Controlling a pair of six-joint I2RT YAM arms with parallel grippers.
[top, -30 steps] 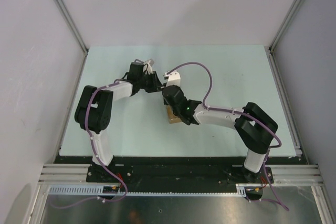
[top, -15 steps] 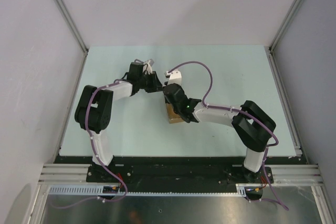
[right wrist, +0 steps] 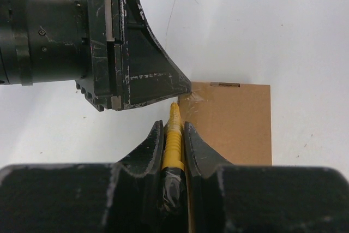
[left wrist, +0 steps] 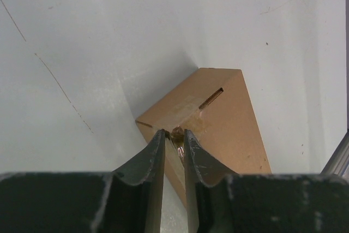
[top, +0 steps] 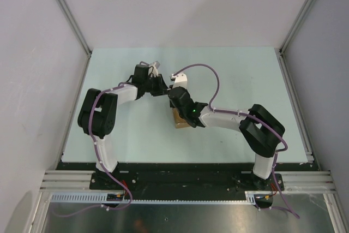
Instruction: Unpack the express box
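Black left hand: fingers drawn in to a thin slit. A scrap of brown cardboard at a corner of the express box sits between the tips, so I read it as pinching that corner.
Left hand from my right wrist camera: its finger comes in from the upper left, and its tip meets the box's far left corner.
Right hand: clamped on the utility knife, with the yellow ribbed body between the fingers and a black part lower in the grip.
Knife heading: straight away from the right wrist camera. Its tip is just beside the left finger's tip, at the box's left edge near that same corner.
Box position: lying on the bench, about mid-bench, beneath the right wrist. From above I get only a tan patch beside the right arm.
Box heading: in the right wrist view its side edges run parallel to the knife. The far edge lies square across and has a small slot along it.
Long axis: the near end is hidden behind my right fingers, so I cannot tell which way the longer side runs.
Box from the left wrist: it shows as a wedge with the pinched corner nearest the camera and the slot slanting across the upper face.
Arms: both reach inward from their bases and meet over the box.
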